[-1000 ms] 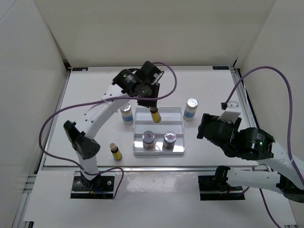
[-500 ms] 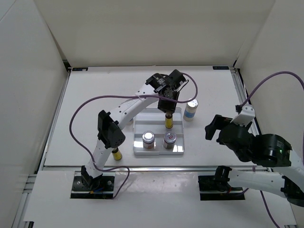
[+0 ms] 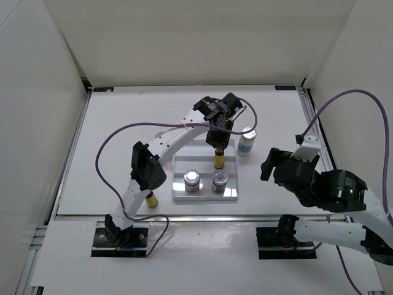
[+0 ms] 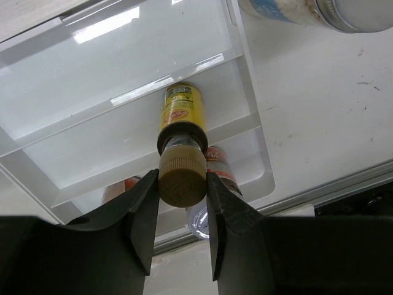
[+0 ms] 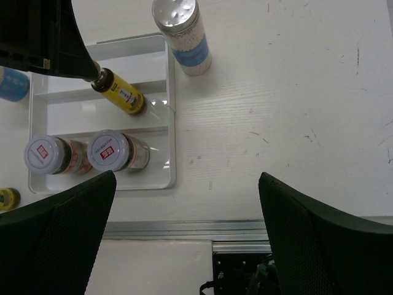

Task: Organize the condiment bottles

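yellow bottle, white tray, red-labelled jars

Tray sits mid table w/ 2 jars side by side in its near step, left jar & right jar; thin bottle in mid step behind right jar. Tall bottle on table just right of tray's far corner, 2nd thin bottle left of its near corner, 2nd tall bottle left of its far end.

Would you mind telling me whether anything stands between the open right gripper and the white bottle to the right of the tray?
Nothing visible does: the white bottle stands alone on the table, apart from the tray, with no other bottle between it and the right gripper.
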Controlling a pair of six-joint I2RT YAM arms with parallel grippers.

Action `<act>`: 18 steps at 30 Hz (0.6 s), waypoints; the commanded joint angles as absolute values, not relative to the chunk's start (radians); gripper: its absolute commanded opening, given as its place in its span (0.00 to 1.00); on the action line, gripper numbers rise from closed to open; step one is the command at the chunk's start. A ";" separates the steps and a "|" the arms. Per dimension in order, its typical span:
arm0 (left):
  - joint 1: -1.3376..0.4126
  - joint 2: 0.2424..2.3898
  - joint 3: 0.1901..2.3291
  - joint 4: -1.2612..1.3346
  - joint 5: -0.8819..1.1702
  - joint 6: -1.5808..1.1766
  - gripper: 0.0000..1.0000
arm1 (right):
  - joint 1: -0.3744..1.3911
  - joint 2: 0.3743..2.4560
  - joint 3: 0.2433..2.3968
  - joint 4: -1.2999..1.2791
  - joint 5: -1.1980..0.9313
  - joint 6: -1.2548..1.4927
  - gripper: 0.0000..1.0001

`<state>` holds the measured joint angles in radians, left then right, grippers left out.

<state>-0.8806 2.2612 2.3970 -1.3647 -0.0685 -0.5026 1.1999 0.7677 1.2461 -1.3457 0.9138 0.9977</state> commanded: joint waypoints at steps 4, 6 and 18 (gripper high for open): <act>-0.888 2.241 2.453 -1.356 -0.046 -0.500 0.56 | 1.201 0.753 1.244 -1.556 0.940 1.003 1.00; -0.888 2.241 2.462 -1.356 -0.046 -0.500 0.64 | 1.201 0.744 1.244 -1.555 0.940 1.003 1.00; -0.834 1.880 2.427 -1.414 -0.411 -0.463 1.00 | 1.201 0.762 1.244 -1.555 0.940 1.003 1.00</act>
